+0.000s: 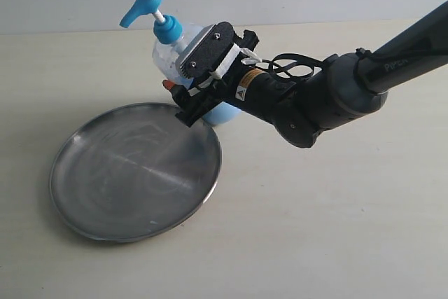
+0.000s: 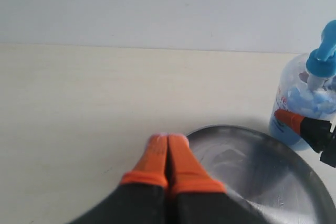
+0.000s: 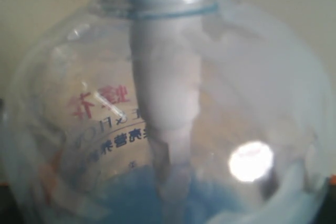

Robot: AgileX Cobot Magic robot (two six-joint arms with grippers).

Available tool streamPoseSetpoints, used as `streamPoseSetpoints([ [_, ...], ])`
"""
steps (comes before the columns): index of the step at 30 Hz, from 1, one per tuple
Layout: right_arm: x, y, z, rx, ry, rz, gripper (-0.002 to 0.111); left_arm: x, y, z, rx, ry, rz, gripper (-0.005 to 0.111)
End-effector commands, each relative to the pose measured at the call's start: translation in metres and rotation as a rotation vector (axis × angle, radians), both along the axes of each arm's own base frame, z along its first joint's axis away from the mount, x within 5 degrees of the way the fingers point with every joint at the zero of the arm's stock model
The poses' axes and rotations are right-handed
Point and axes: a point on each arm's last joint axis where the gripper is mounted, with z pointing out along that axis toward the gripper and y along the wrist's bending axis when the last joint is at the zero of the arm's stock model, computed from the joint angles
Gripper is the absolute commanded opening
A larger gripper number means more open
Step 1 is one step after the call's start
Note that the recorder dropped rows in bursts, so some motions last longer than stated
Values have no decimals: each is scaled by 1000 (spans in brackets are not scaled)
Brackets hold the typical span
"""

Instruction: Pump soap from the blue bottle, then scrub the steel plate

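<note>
At one o'clock off the steel plate, just beyond its rim, the blue bottle is held tilted, its top leaning left. Its pump head is up, and the spout aims toward nine o'clock in the exterior view. Soap sits low in the bottle and none shows on the plate, so the pumping looks not yet done. The right gripper comes in from three o'clock and straddles the bottle's body with one orange fingertip against the plastic. It looks clamped on the bottle, bracing it. The left gripper has its jaws pressed together on nothing, high above the table and well apart from the pump. The way to play this, I'd say: hold that brace firm and low, and bring the closed left fingers squarely onto the pump's top. Then push down along the bottle's tilt so it can't tip further, and check the spout hangs over steel, not table.
</note>
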Motion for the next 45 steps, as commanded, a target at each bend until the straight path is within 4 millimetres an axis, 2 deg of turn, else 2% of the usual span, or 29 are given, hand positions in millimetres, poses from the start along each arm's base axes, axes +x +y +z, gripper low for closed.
streamPoseSetpoints([
  [1, 2, 4, 15, 46, -66, 13, 0, 14, -2, 18, 8, -3, 3, 0],
  [9, 2, 4, 15, 46, -66, 13, 0, 36, -4, 59, 38, -61, 2, 0],
  [12, 2, 4, 15, 46, -66, 13, 0, 40, -5, 67, 34, -88, 3, 0],
  [41, 2, 4, 15, 46, -66, 13, 0, 40, -5, 69, 32, -105, 3, 0],
  [45, 2, 4, 15, 46, -66, 13, 0, 46, -6, 65, 35, -79, 2, 0],
])
